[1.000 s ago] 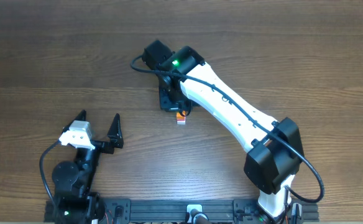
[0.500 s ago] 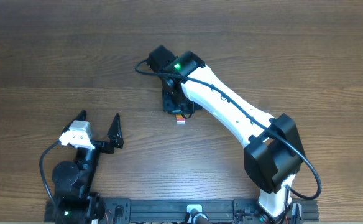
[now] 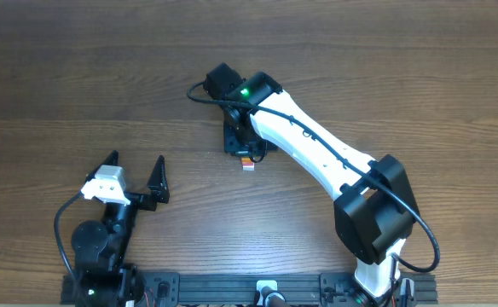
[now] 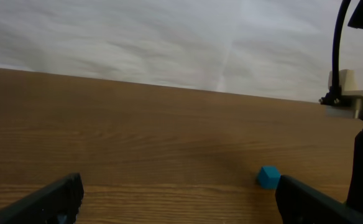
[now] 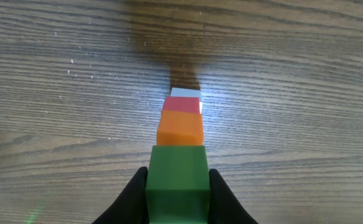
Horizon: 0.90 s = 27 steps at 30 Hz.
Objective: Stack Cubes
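- The right gripper (image 5: 177, 186) has its jaws closed on the green cube (image 5: 176, 163); one dark jaw presses on each side of it; the gap between them is just as wide as the cube.
- The green cube is held just above the orange cube (image 5: 180, 132); under that is the red cube (image 5: 182, 104); under that is the white cube (image 5: 186, 93), which rests on the table (image 5: 306, 74); the lower three cubes make one tower, with orange at the very top.
- From above, the right gripper (image 3: 242, 141) hangs over the tower (image 3: 247, 162) near the middle of the table; a small bit of orange, red and white peeps out from under it; the right arm (image 3: 317, 162) is white and black and reaches up and across from its base at the bottom right.
- The left gripper (image 3: 136, 159) has its jaws wide open; it holds nothing; it sits high at the left side of the table, close to its own base and well apart from the tower.
- The blue cube (image 4: 268, 177) lies alone on the table, out in front of the left gripper (image 4: 181, 205); it touches neither jaw; it is near the dark part of the right arm.
- The table is brown wood with long lines in it.
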Each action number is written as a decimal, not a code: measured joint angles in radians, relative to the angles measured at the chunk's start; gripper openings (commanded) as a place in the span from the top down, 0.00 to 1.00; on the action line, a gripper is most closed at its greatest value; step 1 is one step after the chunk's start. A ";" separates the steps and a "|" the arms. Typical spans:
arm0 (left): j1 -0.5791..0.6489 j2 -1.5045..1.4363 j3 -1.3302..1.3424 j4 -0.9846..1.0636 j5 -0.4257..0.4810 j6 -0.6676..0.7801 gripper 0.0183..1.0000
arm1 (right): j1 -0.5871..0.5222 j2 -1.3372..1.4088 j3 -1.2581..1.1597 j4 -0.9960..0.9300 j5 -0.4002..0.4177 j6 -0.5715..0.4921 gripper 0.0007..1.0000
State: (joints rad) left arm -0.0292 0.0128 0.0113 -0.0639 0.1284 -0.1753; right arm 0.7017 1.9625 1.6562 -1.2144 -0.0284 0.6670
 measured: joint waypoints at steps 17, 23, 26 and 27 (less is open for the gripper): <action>0.000 0.000 0.000 0.000 0.000 0.000 0.00 | 0.000 0.000 -0.018 0.018 0.000 0.018 0.99; 0.000 0.000 0.000 0.000 0.000 0.000 0.00 | 0.000 0.000 -0.026 0.022 0.000 0.020 0.99; 0.000 0.000 0.000 0.000 0.000 0.000 0.00 | 0.000 0.000 -0.026 0.024 0.000 0.021 0.99; 0.000 0.000 0.000 0.000 0.000 0.000 0.00 | 0.000 0.000 -0.026 0.024 0.000 0.021 0.99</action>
State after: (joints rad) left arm -0.0292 0.0128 0.0109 -0.0639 0.1284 -0.1753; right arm 0.7017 1.9625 1.6302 -1.1900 -0.0284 0.6884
